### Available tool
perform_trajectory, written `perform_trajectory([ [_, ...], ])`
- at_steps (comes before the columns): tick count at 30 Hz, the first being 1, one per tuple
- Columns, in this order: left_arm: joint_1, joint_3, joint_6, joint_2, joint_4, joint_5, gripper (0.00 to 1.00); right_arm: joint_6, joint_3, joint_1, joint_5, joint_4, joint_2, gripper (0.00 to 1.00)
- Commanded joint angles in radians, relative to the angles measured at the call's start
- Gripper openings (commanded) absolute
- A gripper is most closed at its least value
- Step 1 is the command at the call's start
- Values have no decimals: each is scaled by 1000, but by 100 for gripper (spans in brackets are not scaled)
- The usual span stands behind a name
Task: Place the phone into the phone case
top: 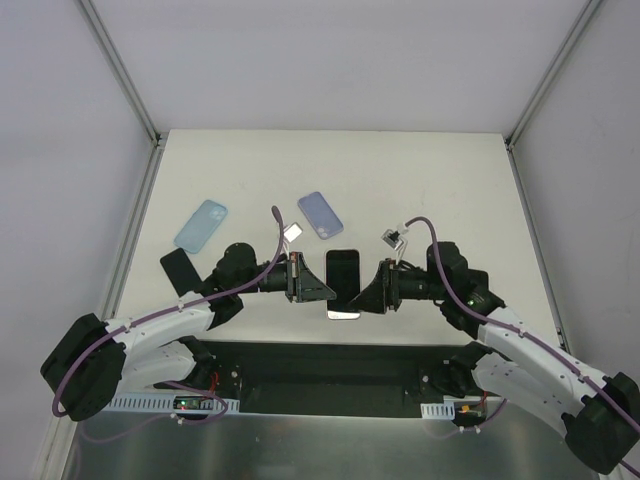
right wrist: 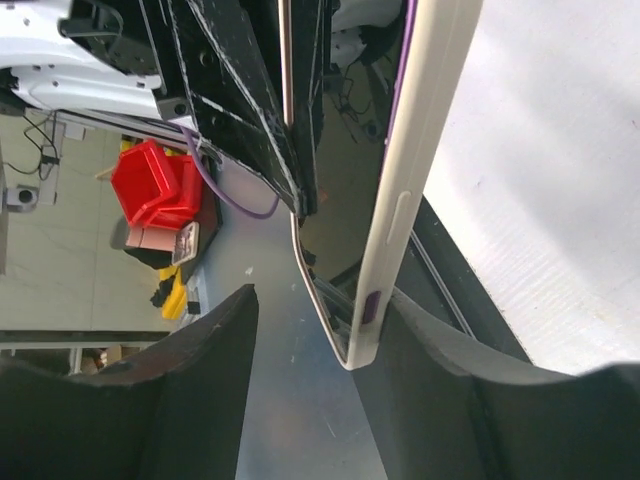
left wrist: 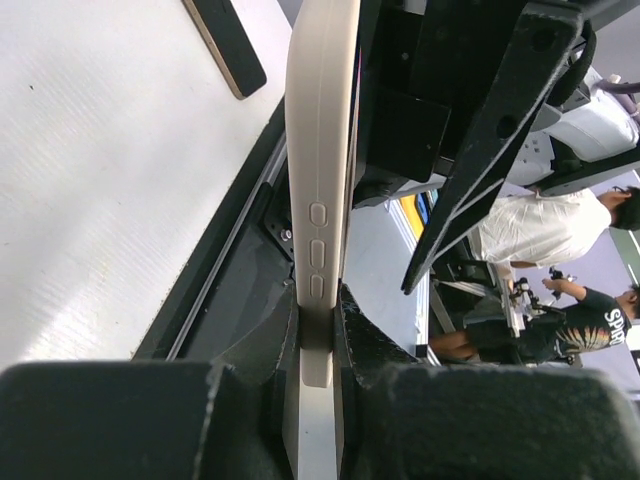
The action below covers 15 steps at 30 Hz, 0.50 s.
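A cream phone case (left wrist: 320, 130) with a dark-screened phone (right wrist: 345, 180) in it is held flat in the air, over the table's near edge. From above it shows as a dark rectangle with a pale strip (top: 343, 314) at its near end. I cannot tell if the phone is fully seated. My left gripper (left wrist: 320, 310) is shut on one long side of the case and comes in from the left (top: 325, 292). My right gripper (right wrist: 322, 300) is open around the other long side. The case edge (right wrist: 425, 120) rests against one of its fingers (right wrist: 450, 370). From above the right gripper (top: 368, 298) faces the left one.
A black phone (top: 343, 268) lies flat on the table by the right arm and shows in the left wrist view (left wrist: 225, 45). A light blue case (top: 201, 224), a lavender case (top: 320, 214) and a black slab (top: 178, 268) lie farther left and back.
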Motion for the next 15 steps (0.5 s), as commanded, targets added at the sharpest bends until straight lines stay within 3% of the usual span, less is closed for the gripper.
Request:
perform_trajectory([
  [1,2,30,21,-10,67,-45,0,-33,-14,8,-47,24,-35,47],
  [3,4,29,21,-7,66,-48,0,-32,-14,10,-46,28,-40,42],
  [7,2,30,32,-1,40,-57,0,-30,-11,10,-6,28,-60,14],
  [8,2,30,41,0,32,-59,0,-27,-9,8,0,28,-61,10],
  [11,2,29,56,-3,0,-71,0,-18,-5,8,37,25,-65,2],
  [15,2,55,104,-6,-95,-88,3,-13,6,8,109,-1,-63,1],
])
